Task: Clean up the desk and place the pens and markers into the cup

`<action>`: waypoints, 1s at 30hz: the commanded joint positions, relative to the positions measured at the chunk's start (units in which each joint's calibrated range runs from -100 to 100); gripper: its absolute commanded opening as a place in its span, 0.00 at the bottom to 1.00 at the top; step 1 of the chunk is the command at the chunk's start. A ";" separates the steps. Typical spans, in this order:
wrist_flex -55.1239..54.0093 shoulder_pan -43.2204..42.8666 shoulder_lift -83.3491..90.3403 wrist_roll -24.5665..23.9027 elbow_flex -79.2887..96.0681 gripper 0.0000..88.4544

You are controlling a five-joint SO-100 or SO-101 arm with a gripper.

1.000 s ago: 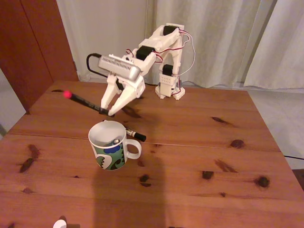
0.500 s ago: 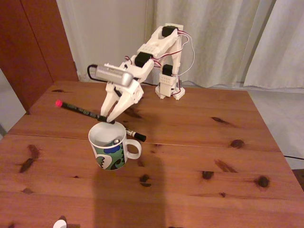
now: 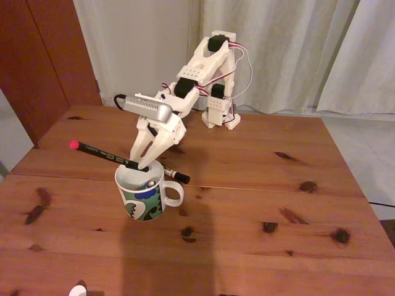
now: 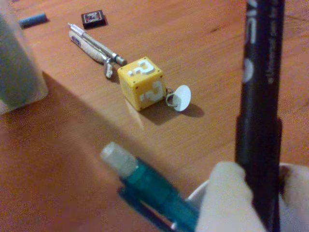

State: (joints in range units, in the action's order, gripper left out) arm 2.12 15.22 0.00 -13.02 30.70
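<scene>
Wrist view: you see a yellow cube (image 4: 144, 83) marked with white question marks lying on the desk, a small white disc (image 4: 179, 98) attached at its right by a metal ring. Left of the cube lies a silver pen (image 4: 94, 47) with a clip, and beyond it a small dark card (image 4: 93, 18) and a short blue piece (image 4: 33, 20). Fixed view: behind the desk's far edge hang pale curtains (image 3: 296, 49); a reddish-brown door (image 3: 43, 55) stands at its far left corner.

Fixed view faces the arm (image 3: 203, 68) from above; wrist view hugs the desk (image 4: 203, 43).
</scene>
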 commanded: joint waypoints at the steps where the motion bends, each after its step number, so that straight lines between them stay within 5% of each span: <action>1: -1.21 -0.46 0.54 0.18 -2.84 0.01; 15: -1.56 -0.38 0.62 0.23 -0.85 0.11; 30: -1.73 -0.14 0.62 0.29 0.95 0.11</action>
State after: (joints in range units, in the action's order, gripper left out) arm 1.78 15.22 0.00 -12.97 32.14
